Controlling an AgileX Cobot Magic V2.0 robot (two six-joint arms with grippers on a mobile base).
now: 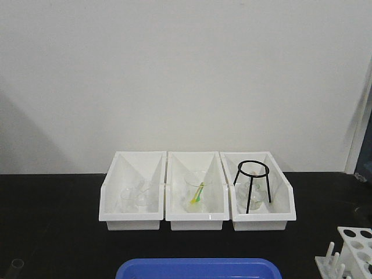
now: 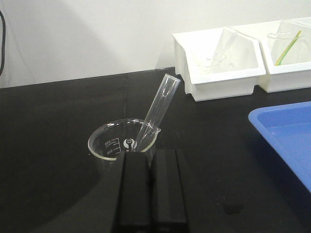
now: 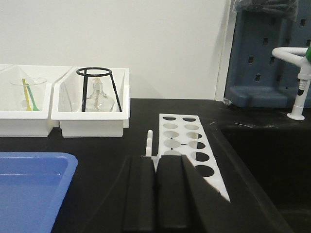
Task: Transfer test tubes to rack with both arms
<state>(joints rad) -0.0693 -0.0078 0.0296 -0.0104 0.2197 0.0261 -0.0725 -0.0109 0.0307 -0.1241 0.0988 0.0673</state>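
Observation:
One clear test tube (image 2: 159,107) leans to the right inside a wide glass beaker (image 2: 109,141) on the black bench, mouth up. Its mouth also shows at the bottom left edge of the front view (image 1: 17,265). My left gripper (image 2: 150,153) is shut and empty, its tips just in front of the beaker's near rim. The white rack (image 3: 187,138) with rows of round holes and upright pegs stands at the right; it also shows in the front view (image 1: 356,249). My right gripper (image 3: 156,158) is shut and empty, tips at the rack's near left end. No tube stands in the rack.
Three white bins (image 1: 196,216) stand at the back, holding beakers, a yellow-green stick and a black tripod stand (image 1: 251,186). A blue tray (image 1: 197,269) lies at the front centre. A sunken sink (image 3: 272,160) and a tap (image 3: 299,82) lie right of the rack.

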